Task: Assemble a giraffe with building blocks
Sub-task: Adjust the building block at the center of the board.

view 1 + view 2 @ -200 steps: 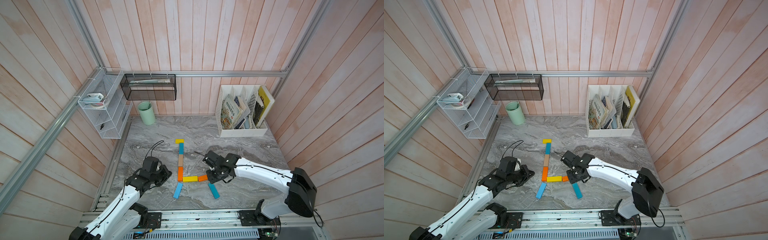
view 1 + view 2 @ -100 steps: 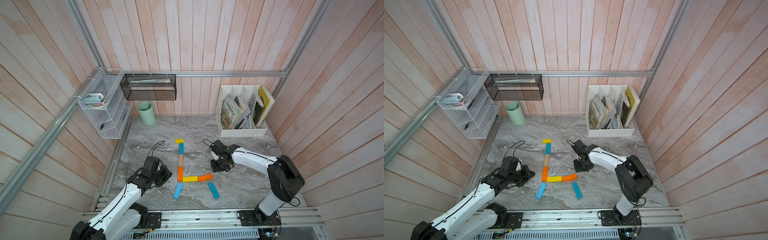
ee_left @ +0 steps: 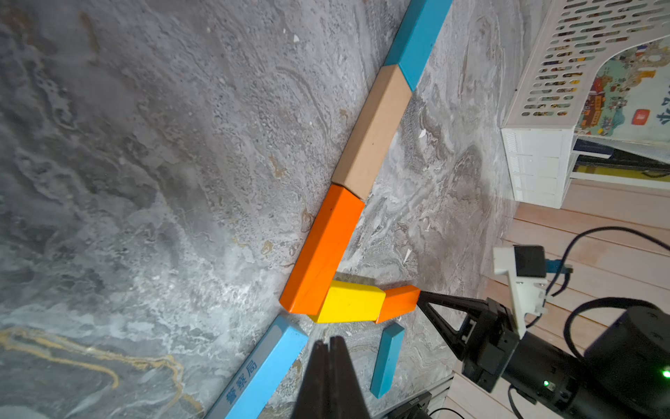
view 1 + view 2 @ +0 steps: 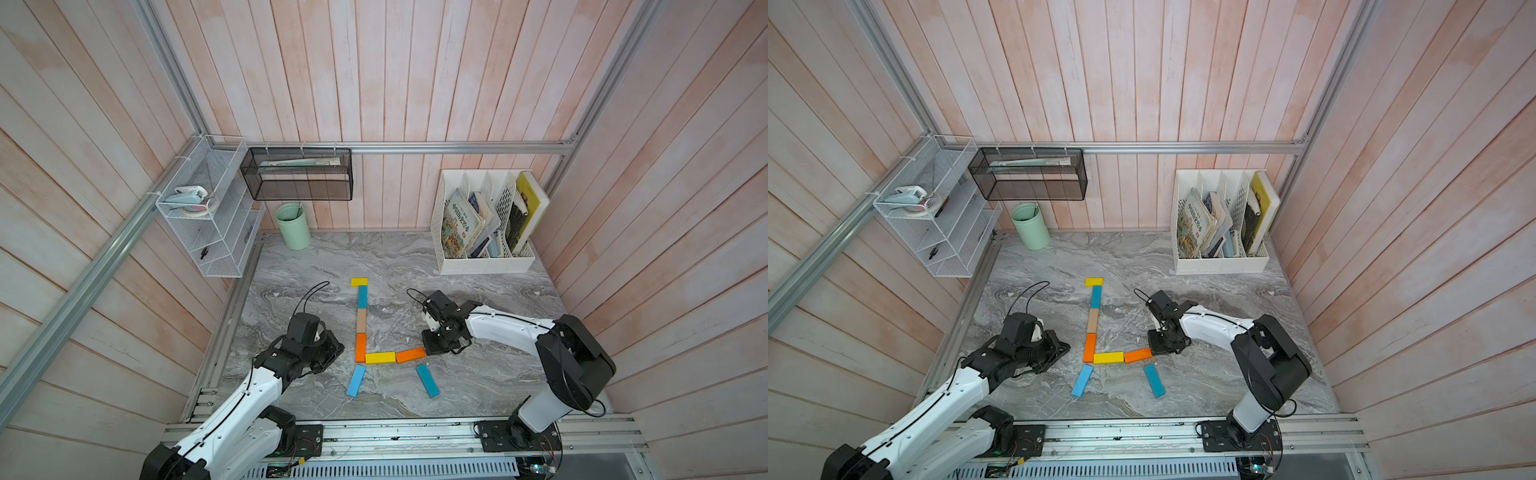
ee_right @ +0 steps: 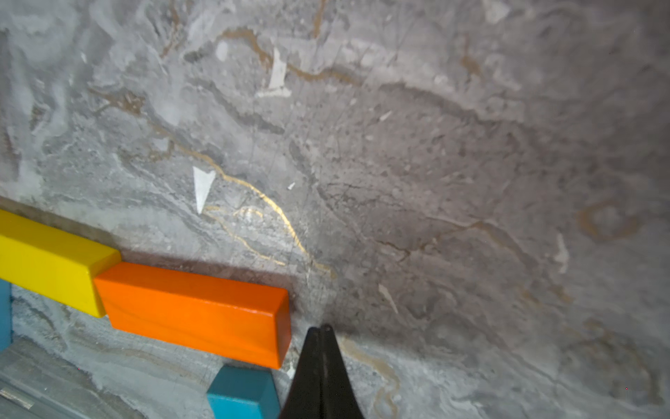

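The surface is bare in a broad band between the giraffe's yellow head and the back wall. At that wall a green cup and a white file rack take the corners (a black mesh basket hangs above the cup). The right arm lies across the right side, with the right gripper, jaws pressed together, just beside the orange body block. The left gripper crowds the neck's left side. Between the splayed legs lies an open pocket.
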Available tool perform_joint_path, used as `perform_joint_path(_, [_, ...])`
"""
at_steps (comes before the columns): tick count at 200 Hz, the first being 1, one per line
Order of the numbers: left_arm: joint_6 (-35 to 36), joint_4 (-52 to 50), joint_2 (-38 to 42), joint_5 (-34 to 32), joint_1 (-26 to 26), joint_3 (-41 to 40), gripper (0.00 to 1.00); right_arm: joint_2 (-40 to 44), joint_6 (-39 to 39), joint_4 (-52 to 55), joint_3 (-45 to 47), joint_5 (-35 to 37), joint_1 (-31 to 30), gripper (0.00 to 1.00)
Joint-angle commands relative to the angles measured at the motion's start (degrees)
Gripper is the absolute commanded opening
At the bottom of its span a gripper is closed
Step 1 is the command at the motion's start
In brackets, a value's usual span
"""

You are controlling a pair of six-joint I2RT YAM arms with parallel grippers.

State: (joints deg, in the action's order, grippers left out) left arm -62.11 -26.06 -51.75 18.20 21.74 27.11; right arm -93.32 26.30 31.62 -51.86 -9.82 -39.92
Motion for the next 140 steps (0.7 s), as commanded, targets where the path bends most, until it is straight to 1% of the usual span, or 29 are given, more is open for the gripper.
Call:
perform_joint_path(1, [0.54,0.54,-0.07,0.44,-0.33,-0.31,0.0,0.14,1.25,-2.32,0.81,-1.5,-0.68,0.0])
perform_joint_path(72, [0.36,0.75,0.28,0.6,-0.33,-0.75,0.0,1.17,3.22,-2.01,0.81,-1.25,-3.35,0.0])
perform_joint_path(117, [0.44,0.4,0.66,0.54,-0.34,-0.68,0.0,2.17,3.93,-1.74,1.82,-0.64,-3.8,0.0])
perform_joint_path(140, [0.31,1.2,0.36,0.69,-0.38,-1.24,0.0,3.55,4.43,-1.15,2.07,1.94,-3.76,0.0])
